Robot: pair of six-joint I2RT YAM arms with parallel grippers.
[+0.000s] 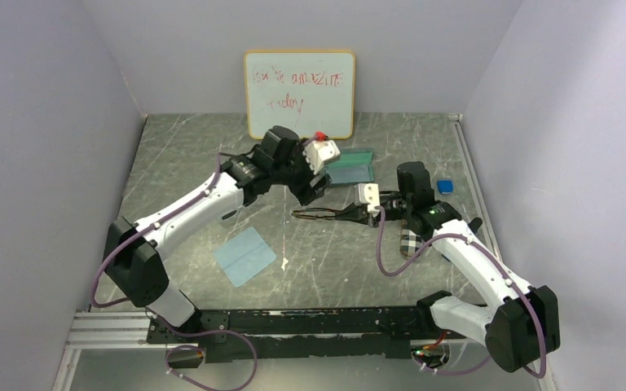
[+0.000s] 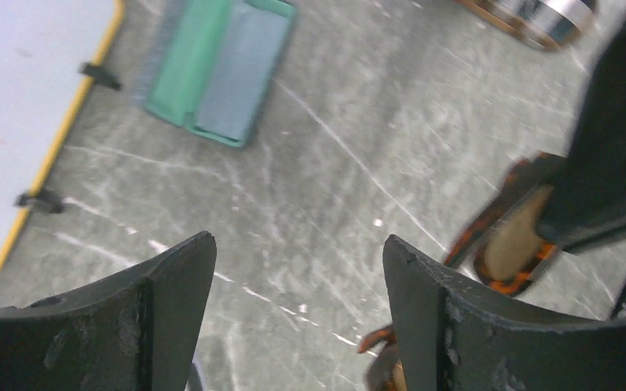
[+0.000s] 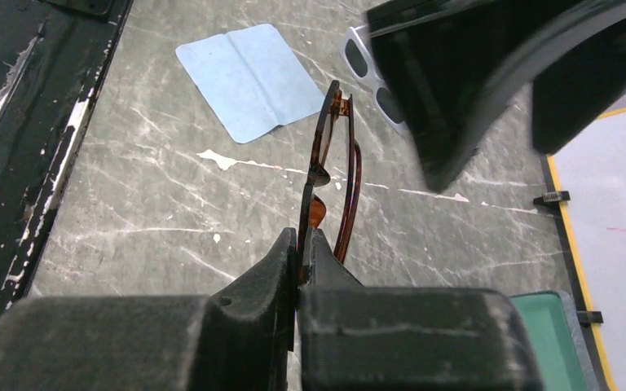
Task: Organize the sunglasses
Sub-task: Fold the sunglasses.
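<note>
Left tool (image 1: 314,189) hangs just behind brown sunglasses (image 1: 318,215), leaving overhead access clear.

The table (image 1: 204,163) is dark grey-green with a marbled pattern of white veins. The whiteboard (image 1: 299,94) is white, rimmed in yellow-tan, with red scribbles. The open case (image 1: 350,167) is teal-green outside and grey-blue inside. The cloth (image 1: 244,255) is plain light blue. The brown sunglasses (image 3: 326,155) have a see-through amber-brown frame, mottled orange and dark brown in the left wrist view. The white sunglasses (image 3: 364,61) pair a white frame with dark grey lenses. The plaid case (image 1: 410,243) is checked black and white. A small block (image 1: 445,186) is bright blue. The left arm (image 1: 196,208) and right arm (image 1: 477,261) are white with black joints and purple cables (image 1: 110,261). The left hand (image 2: 297,244) and right hand (image 3: 303,244) are matte black. The walls (image 1: 41,122) are pale lavender.
</note>
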